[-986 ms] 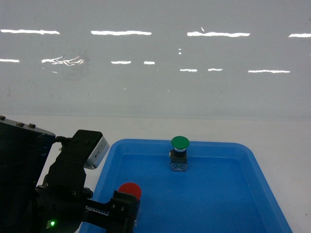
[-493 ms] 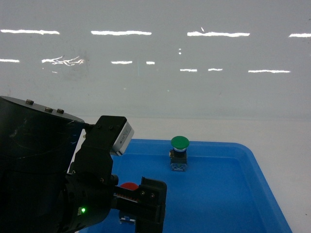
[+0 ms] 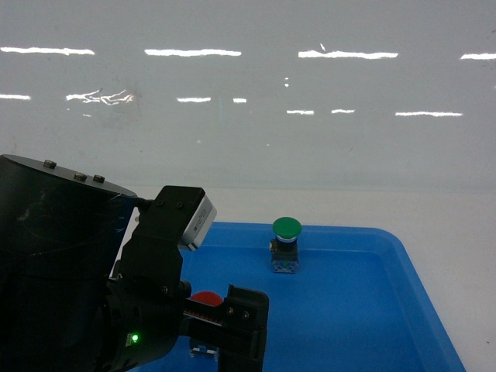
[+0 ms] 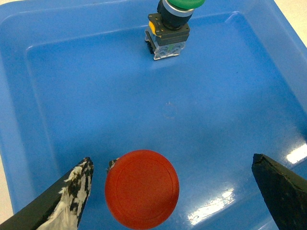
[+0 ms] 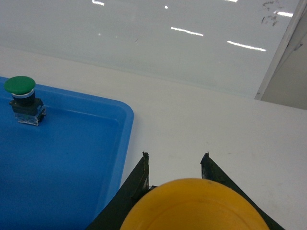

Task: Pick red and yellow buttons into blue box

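The red button (image 4: 142,188) stands on the floor of a shallow blue tray (image 4: 225,96), its round cap facing up. My left gripper (image 4: 171,163) hangs open around it, the cap close to the worn left finger (image 4: 72,191) and far from the right finger (image 4: 280,184). In the head view the red button (image 3: 206,298) peeks out beside the left arm. My right gripper (image 5: 175,155) is shut on the yellow button (image 5: 196,206), over the white table just right of the tray's rim (image 5: 127,129). The blue box is out of view.
A green-capped button (image 3: 286,242) stands upright at the tray's far side; in the left wrist view this green button (image 4: 170,24) is far ahead of the fingers. White table (image 5: 230,129) surrounds the tray, with a glossy wall (image 3: 248,116) behind.
My left arm has moved forward and right over the tray's near left corner, bringing its fingers around the red button. In the last half second it barely shifted. The buttons have not moved.
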